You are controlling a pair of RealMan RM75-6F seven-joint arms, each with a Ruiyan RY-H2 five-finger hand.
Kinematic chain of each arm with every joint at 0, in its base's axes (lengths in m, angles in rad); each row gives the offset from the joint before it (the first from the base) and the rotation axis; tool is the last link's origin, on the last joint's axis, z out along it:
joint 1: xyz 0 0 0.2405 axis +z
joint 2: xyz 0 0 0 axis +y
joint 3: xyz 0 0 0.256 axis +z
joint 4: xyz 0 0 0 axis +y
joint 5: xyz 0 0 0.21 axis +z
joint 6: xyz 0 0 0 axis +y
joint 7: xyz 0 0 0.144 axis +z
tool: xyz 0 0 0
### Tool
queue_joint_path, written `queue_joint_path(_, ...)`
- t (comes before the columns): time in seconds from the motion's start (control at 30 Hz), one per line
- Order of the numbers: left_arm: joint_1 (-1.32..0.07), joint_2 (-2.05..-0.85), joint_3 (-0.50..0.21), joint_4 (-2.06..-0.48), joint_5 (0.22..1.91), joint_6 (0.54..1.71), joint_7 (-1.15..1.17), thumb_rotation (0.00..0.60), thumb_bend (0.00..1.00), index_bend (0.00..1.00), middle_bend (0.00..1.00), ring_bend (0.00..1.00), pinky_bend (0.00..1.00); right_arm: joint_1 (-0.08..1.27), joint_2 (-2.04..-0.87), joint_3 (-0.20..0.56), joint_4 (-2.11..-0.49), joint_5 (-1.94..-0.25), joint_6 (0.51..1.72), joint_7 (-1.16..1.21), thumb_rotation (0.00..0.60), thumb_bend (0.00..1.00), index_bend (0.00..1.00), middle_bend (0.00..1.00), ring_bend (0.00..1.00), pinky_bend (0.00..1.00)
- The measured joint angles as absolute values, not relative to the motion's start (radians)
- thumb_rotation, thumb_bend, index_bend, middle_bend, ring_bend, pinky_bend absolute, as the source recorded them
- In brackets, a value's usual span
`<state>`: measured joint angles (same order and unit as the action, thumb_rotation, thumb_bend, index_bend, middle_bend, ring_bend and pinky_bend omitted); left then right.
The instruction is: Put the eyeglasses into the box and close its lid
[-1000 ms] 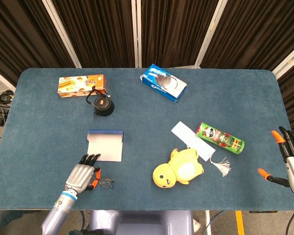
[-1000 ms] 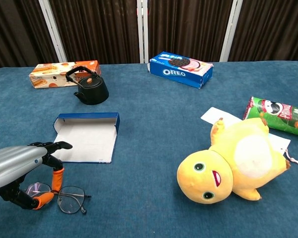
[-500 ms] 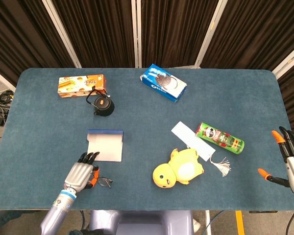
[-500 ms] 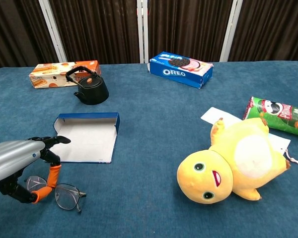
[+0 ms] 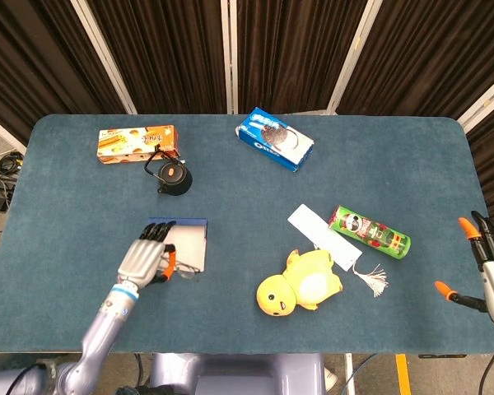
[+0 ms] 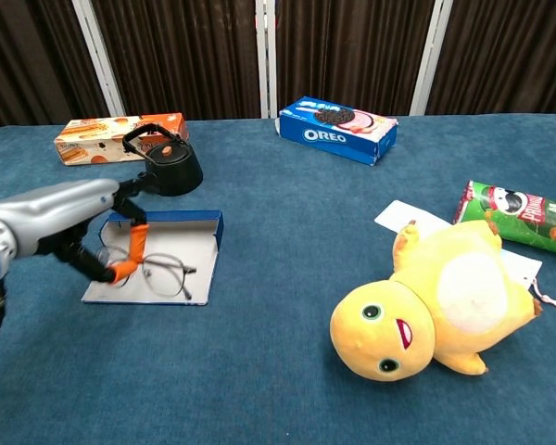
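We hold the eyeglasses (image 6: 157, 273) pinched in our left hand (image 6: 83, 227), lifted over the near part of the open box (image 6: 181, 219). We judge the placing step is under way; next we should lower them inside, release, then fold the lid shut. Our right hand (image 5: 492, 271) waits far off, fingers spread, holding nothing.

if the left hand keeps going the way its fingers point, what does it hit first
Probably the box's raised blue lid; further along that line stands the kettle. The left hand holds the glasses over the box; height unclear.
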<state>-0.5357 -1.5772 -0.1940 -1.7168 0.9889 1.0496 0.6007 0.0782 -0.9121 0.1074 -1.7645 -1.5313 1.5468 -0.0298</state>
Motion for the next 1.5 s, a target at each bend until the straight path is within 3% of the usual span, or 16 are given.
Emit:
queue_joint_path(0.3,-0.665,-1.665,-0.266,-1.498,0.883,0.951,0.56,0.6,0.47,0.62,0.0,0.0,0.0,0.092,-0.924,0.124,-1.749,-1.472,1.512,-0.052,0.6,0.0,0.0,0.0,0.0,0.0)
queue_joint_path(0.8,-0.721,-1.707,-0.251,-1.373,0.877,0.954,0.509,0.6,0.46,0.6,0.0,0.0,0.0,0.092,-0.924,0.127,-1.743,-1.456,1.508,-0.051,0.6,0.0,0.0,0.0,0.0,0.0)
queue_joint_path(0.9,-0.723,-1.708,-0.245,-1.358,0.887,0.96,0.5,0.6,0.45,0.48,0.0,0.0,0.0,0.09,-0.922,0.127,-1.744,-1.457,1.51,-0.048,0.6,0.0,0.0,0.0,0.0,0.0)
queue_joint_path(1.03,-0.723,-1.707,-0.239,-1.352,0.894,0.97,0.488,0.6,0.41,0.09,0.0,0.0,0.0,0.088,-0.921,0.128,-1.746,-1.457,1.516,-0.049,0.6,0.0,0.0,0.0,0.0,0.0)
queue_joint_path(1.1,-0.719,-1.704,-0.235,-1.354,0.906,0.984,0.482,0.6,0.36,0.0,0.0,0.0,0.0,0.087,-0.921,0.128,-1.747,-1.457,1.516,-0.049,0.6,0.0,0.0,0.0,0.0,0.0)
queue_joint_path(1.33,-0.718,-1.691,-0.227,-1.362,0.95,0.985,0.436,0.6,0.17,0.0,0.0,0.0,0.0,0.09,-0.924,0.128,-1.744,-1.451,1.509,-0.055,0.6,0.0,0.0,0.0,0.0,0.0)
queue_joint_path(1.5,-0.738,-1.701,-0.214,-1.33,0.948,0.952,0.448,0.6,0.12,0.0,0.0,0.0,0.0,0.091,-0.926,0.13,-1.741,-1.444,1.504,-0.057,0.6,0.0,0.0,0.0,0.0,0.0)
